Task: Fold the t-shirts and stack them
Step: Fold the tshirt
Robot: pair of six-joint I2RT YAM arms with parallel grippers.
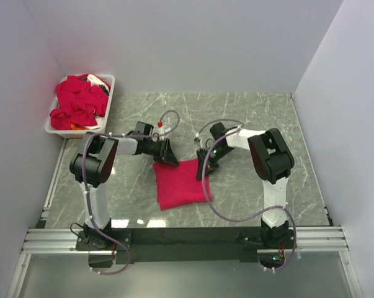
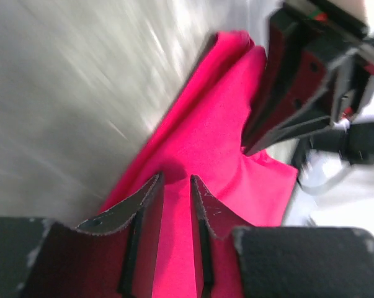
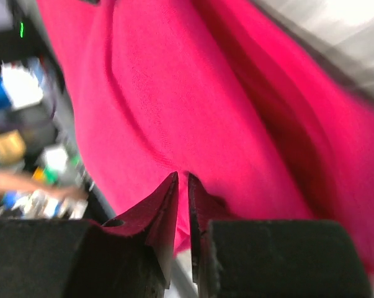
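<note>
A folded crimson t-shirt (image 1: 180,185) lies on the marble table (image 1: 249,118) in the middle, between the arms. My left gripper (image 1: 170,158) is at its far left corner. In the left wrist view the narrowly parted jaws (image 2: 175,179) hold the red cloth (image 2: 218,124), which puckers at the tips. My right gripper (image 1: 204,169) is at the far right corner. In the right wrist view it (image 3: 182,175) is nearly closed on the cloth (image 3: 174,93). The right gripper also shows in the left wrist view (image 2: 298,105). More crumpled red t-shirts (image 1: 80,102) are heaped in the bin.
A white plastic bin (image 1: 112,87) stands at the far left corner of the table, against the left wall. White walls close the left, back and right sides. Cables loop over both arms near the shirt.
</note>
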